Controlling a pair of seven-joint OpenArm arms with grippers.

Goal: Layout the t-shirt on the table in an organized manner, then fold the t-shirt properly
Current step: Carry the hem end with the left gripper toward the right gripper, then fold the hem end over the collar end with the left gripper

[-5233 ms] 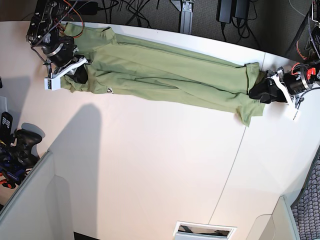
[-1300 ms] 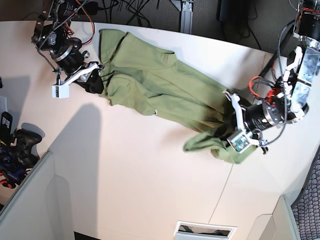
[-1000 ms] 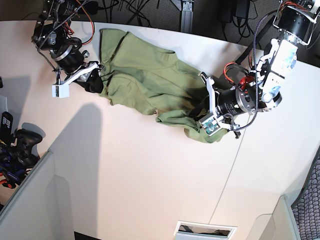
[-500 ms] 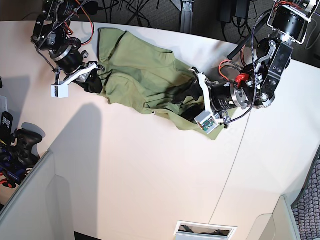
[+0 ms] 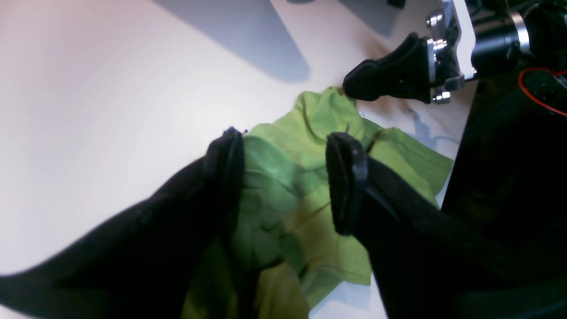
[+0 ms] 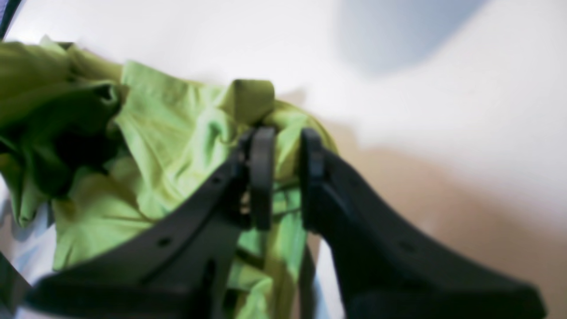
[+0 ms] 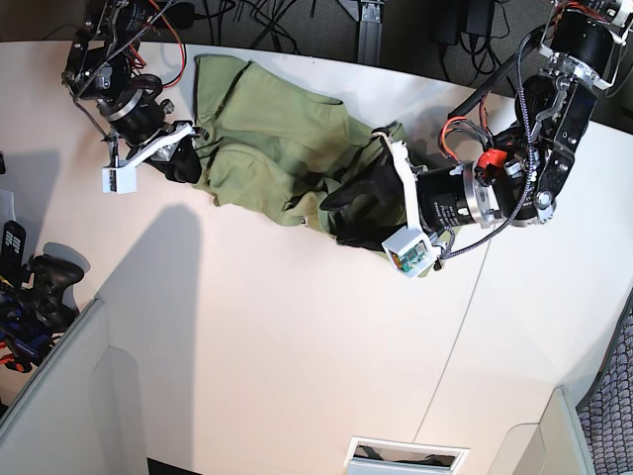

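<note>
I see the table (image 7: 297, 376), a broad white top with a thin dark seam, filling most of the base view. The t-shirt (image 7: 277, 148) lies bunched on the table's far half, a crumpled olive-green heap with folds doubled over one another.

My left arm reaches across the shirt from the side where the seam runs. The left gripper (image 7: 351, 203) sits over the shirt's nearer edge. In the left wrist view, its two black fingers (image 5: 226, 177) stand well apart, with green cloth lying loose between and beneath them; I cannot tell whether the tips touch the fabric.

My right arm is at the shirt's opposite end, by the table's far corner. The right gripper (image 7: 188, 163) is at the shirt's edge there. In the right wrist view, its fingers (image 6: 261, 173) are drawn close together, with a small gap between them and the green cloth lying beneath. The same gripper shows in the left wrist view as a dark tip beyond the shirt's far edge.

A black game controller (image 7: 45, 287) rests on the table, well apart from the shirt, past the right arm's side
</note>
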